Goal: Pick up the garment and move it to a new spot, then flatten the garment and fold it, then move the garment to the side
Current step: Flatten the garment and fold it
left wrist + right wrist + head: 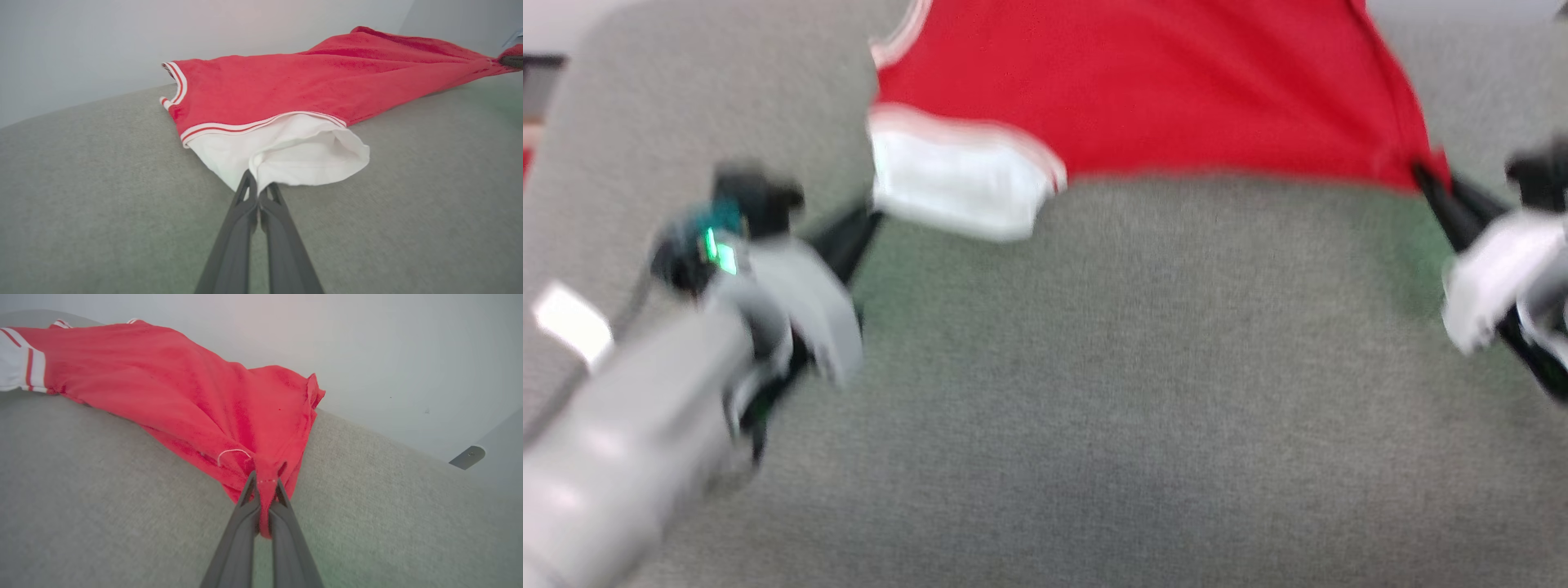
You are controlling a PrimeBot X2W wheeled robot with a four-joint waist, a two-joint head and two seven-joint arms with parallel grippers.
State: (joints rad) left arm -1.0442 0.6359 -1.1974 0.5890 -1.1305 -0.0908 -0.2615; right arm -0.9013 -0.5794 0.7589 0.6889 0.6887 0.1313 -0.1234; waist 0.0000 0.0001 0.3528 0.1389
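Garment [1176, 90] lies on the grey cloth surface [1094, 392], far side of it from the robot, red body spread w/ a few ridges, plain side up, no lettering seen. Left gripper [258, 191] is clamped tight on the edge of the white sleeve [286, 151], fingers low, near the surface. Right gripper [264, 482] is pinched on a bunched red hem corner [265, 473] at the opposite end, cloth pulled into folds toward its tips. So both ends are held and the fabric runs taut-ish betw. the two arms. Head view is blurred, so fine detail there can't be read. Judgement: this looks like the move/spread stage, i.e. dragging the tee to its new spot and tensioning it flat, w/ folding not yet started. Next move prob. calls for both arms travelling together at equal pace, keeping the span even, then lowering and letting go so it settles flat. Risk: the thin sleeve edge slips out on the left.
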